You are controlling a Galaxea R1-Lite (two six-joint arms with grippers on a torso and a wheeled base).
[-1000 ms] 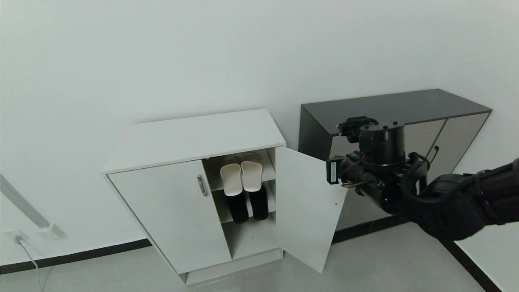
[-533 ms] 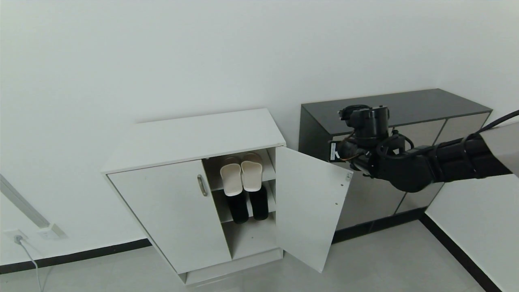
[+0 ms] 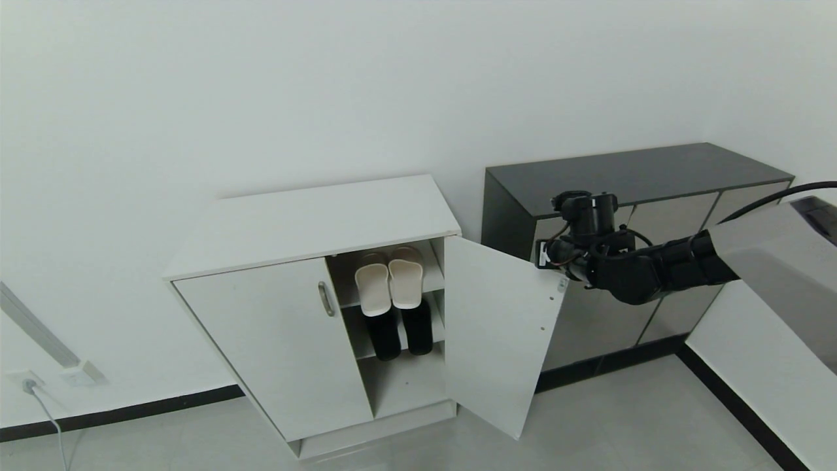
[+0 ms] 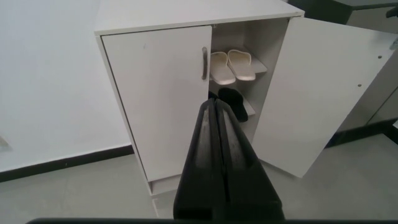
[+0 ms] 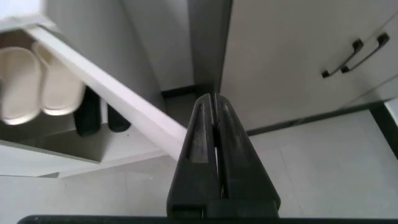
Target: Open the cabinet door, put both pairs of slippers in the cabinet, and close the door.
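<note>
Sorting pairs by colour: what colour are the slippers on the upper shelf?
The slippers are cream; clearest in the head view.

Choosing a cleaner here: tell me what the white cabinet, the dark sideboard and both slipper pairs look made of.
White cabinet: probably laminated board, matte; thin flat panels, small drilled holes inside the open door.
Dark sideboard: matte dark top, plain matte fronts; material unclear.
Cream slippers: smooth, moulded, likely foam or rubber.
Black slippers: matte, material unclear.

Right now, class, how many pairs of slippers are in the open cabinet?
2: cream pair on the upper shelf, black pair directly below it. The shut door may hide others.
</note>
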